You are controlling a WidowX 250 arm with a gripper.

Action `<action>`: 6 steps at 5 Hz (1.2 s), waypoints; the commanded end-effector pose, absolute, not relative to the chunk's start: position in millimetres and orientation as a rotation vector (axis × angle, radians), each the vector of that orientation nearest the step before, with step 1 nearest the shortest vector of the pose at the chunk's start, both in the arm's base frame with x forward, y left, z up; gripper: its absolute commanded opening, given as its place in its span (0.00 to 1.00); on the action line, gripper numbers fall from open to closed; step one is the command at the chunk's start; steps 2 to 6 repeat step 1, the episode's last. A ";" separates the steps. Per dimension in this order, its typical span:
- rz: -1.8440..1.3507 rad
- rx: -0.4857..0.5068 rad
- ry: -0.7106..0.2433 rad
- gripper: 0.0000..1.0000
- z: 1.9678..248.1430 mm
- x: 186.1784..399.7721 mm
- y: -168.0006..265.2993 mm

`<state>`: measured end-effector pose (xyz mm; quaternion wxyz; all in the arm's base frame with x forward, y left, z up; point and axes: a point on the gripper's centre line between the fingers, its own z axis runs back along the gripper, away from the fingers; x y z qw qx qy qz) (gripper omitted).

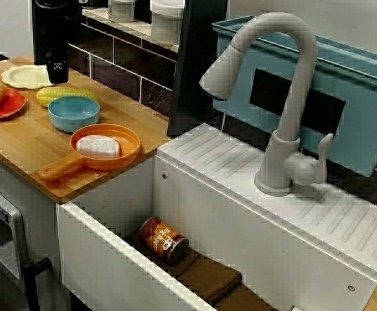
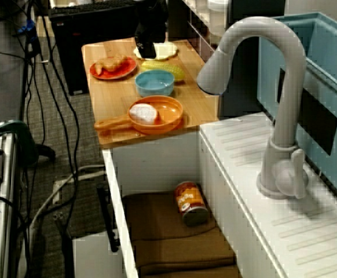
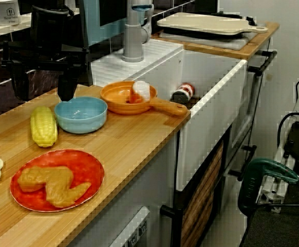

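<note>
My black gripper hangs open over the back of the wooden counter, its two fingers spread wide with nothing between them. In the view from the counter's end it stands just above the far tip of a yellow corn cob and behind a blue bowl. In the view over the sink the gripper is between a pale yellow plate and the corn cob. The view along the counter puts the gripper over the pale plate.
An orange pan holds a white lump near the sink's edge. A red plate carries brown food. A can lies on a brown mat in the sink. A grey faucet arches over it.
</note>
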<state>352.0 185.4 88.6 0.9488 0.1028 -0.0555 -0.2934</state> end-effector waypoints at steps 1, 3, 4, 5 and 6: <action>-0.630 0.259 -0.117 1.00 103.1 350.9 205.4; -0.630 0.259 -0.117 1.00 103.1 350.9 205.4; -0.630 0.259 -0.117 1.00 103.1 350.9 205.4; -0.630 0.259 -0.117 1.00 103.1 350.9 205.4; -0.630 0.259 -0.117 1.00 103.1 350.9 205.4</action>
